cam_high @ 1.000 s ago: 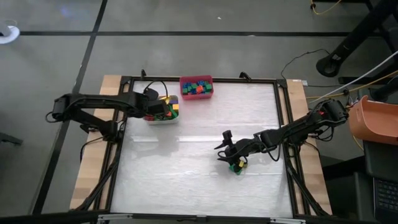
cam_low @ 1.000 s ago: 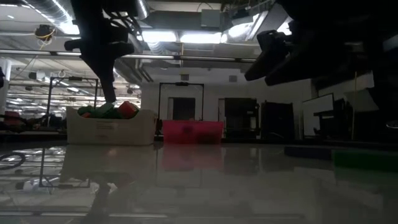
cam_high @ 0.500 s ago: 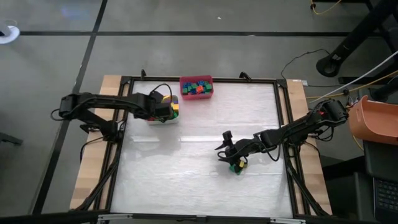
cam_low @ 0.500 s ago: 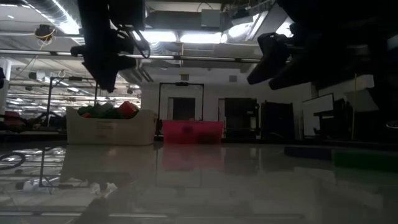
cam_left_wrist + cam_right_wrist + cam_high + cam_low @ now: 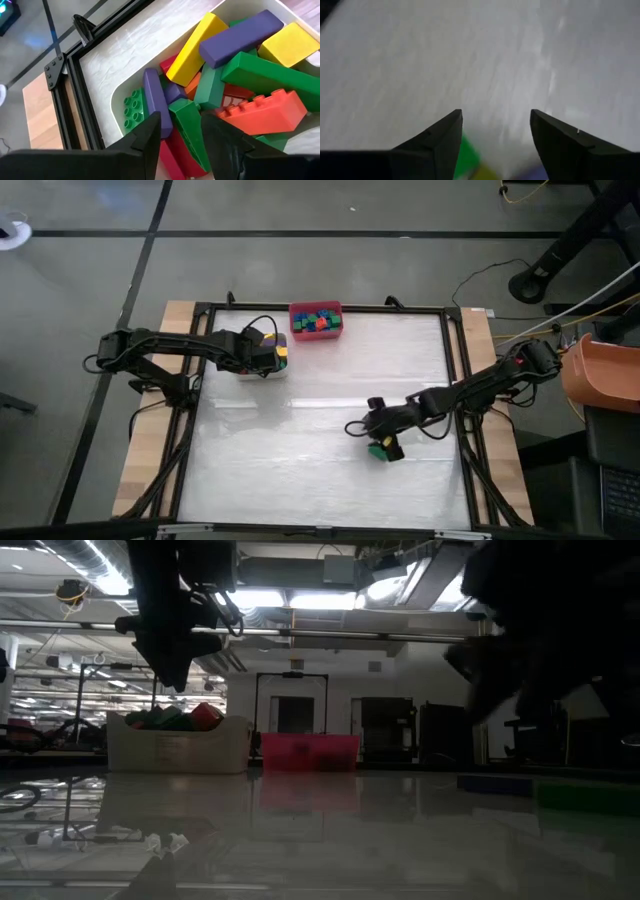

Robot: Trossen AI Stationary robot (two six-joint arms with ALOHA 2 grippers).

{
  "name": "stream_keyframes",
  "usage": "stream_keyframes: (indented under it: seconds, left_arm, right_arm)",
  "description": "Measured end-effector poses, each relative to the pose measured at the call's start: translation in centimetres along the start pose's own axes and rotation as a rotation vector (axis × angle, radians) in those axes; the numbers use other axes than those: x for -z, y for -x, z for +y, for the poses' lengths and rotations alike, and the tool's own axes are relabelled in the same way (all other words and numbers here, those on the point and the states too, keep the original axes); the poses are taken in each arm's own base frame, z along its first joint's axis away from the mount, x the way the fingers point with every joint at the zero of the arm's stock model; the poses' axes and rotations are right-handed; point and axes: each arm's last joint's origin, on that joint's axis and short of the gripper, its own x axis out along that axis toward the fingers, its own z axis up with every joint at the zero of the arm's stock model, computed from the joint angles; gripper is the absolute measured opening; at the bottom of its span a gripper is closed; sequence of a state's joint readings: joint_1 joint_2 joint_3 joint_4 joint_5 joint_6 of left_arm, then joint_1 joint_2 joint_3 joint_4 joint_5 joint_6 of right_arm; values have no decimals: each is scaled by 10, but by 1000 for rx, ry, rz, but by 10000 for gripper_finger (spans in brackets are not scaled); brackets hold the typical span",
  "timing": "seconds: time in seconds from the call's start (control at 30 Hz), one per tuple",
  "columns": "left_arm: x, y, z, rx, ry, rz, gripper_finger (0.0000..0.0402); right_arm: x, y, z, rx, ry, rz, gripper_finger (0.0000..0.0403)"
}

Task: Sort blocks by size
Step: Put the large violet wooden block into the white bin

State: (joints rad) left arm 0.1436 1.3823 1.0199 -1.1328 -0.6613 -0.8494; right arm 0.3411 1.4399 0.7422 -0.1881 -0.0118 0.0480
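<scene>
Two grippers: my left gripper [image 5: 180, 131] hangs with fingers apart over long blocks [image 5: 240, 75] in the white bin [image 5: 262, 370]; my right gripper [image 5: 495, 131] is spread above a green block [image 5: 379, 448] mid-table.

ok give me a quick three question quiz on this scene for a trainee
1. True or false: the red bin sits at the table's far edge, beside the white bin.
2. Which gripper hangs over the white bin: (a) left, (b) right?
3. What lies on the table by the right gripper?

Key:
1. True.
2. (a): the left gripper, open, is over the long blocks piled in it.
3. A small cluster of loose blocks with a green block showing; the open gripper holds nothing.
</scene>
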Motion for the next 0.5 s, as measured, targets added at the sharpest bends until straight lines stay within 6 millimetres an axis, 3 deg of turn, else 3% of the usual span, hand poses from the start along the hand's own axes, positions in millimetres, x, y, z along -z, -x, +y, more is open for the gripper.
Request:
stream_keyframes:
  seconds: [0.27, 0.5]
  left_arm:
    - [0, 0, 0, 0, -7, 0, 125]
    - [0, 0, 0, 0, -15, -1, 125]
  right_arm:
    - [19, 1, -5, 175, -268, 182, 232]
    - [25, -9, -7, 248, -346, 221, 232]
